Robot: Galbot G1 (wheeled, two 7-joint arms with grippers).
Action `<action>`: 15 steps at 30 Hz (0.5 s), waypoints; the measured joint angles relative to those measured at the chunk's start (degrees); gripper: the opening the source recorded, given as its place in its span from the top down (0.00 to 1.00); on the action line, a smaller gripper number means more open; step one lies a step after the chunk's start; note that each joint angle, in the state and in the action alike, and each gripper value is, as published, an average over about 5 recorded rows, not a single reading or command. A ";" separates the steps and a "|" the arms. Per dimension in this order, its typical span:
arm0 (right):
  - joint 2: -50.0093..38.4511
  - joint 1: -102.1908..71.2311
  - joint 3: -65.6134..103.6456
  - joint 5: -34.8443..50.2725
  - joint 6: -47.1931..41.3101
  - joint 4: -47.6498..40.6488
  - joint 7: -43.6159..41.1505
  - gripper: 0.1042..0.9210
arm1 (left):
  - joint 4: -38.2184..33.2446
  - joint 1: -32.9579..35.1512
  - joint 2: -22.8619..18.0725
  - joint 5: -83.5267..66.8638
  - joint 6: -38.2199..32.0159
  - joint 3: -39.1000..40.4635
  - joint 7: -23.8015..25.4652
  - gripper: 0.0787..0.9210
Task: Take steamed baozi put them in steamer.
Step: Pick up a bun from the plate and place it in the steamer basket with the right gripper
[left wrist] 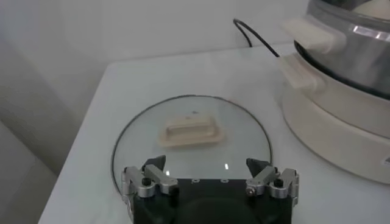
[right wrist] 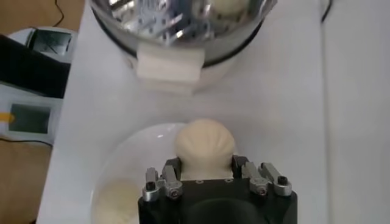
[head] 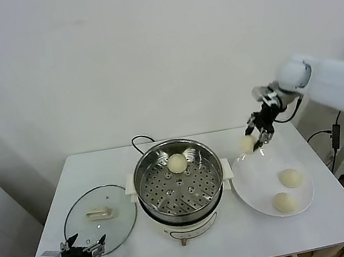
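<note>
We are carrying the second bun [head: 247,144] in our right claw [head: 257,136], pinched tight, just right of the steamer [head: 178,181], above the plate [head: 260,183]. Next we are needing to swing it over the tray. Our left claw [head: 85,250] is idling wide near the lid [head: 101,227].

Flat on white table [head: 243,235], left side: glass lid [head: 86,225] with cream handle [head: 99,214]. Right side: white plate [head: 260,183].
</note>
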 measured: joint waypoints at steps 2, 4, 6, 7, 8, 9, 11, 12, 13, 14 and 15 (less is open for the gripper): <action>0.84 1.72 -0.78 2.67 -1.36 1.31 0.53 0.50 | 0.06 -0.13 0.03 0.01 -0.05 0.10 0.03 0.12; 1.80 2.99 -1.29 5.37 -2.73 2.60 1.31 0.50 | 0.08 -0.27 0.06 0.02 -0.10 0.17 0.07 0.12; 2.85 3.92 -1.66 7.97 -4.02 3.83 2.26 0.50 | 0.08 -0.39 0.07 0.03 -0.14 0.22 0.11 0.12; 3.39 4.26 -1.82 9.22 -4.67 4.41 2.81 0.50 | 0.10 -0.46 0.06 0.04 -0.15 0.25 0.11 0.12; 3.93 4.53 -1.95 10.41 -5.27 4.95 3.40 0.50 | 0.13 -0.51 0.04 0.05 -0.15 0.29 0.11 0.12; 4.46 4.72 -2.06 11.51 -5.85 5.43 4.03 0.50 | 0.16 -0.56 0.02 0.07 -0.17 0.33 0.12 0.12; 5.58 4.92 -2.19 13.63 -7.01 6.31 5.43 0.50 | 0.22 -0.57 -0.05 0.10 -0.20 0.40 0.12 0.12; 6.14 4.95 -2.21 14.57 -7.56 6.69 6.16 0.50 | 0.25 -0.56 -0.08 0.11 -0.22 0.41 0.12 0.12; 6.72 4.91 -2.22 15.48 -8.13 7.07 6.92 0.50 | 0.27 -0.54 -0.10 0.12 -0.24 0.42 0.13 0.12; 7.30 4.82 -2.23 16.36 -8.70 7.44 7.68 0.50 | 0.29 -0.54 -0.12 0.14 -0.26 0.43 0.13 0.12; 7.88 4.68 -2.24 17.15 -9.24 7.80 8.44 0.50 | 0.30 -0.54 -0.14 0.16 -0.28 0.43 0.13 0.12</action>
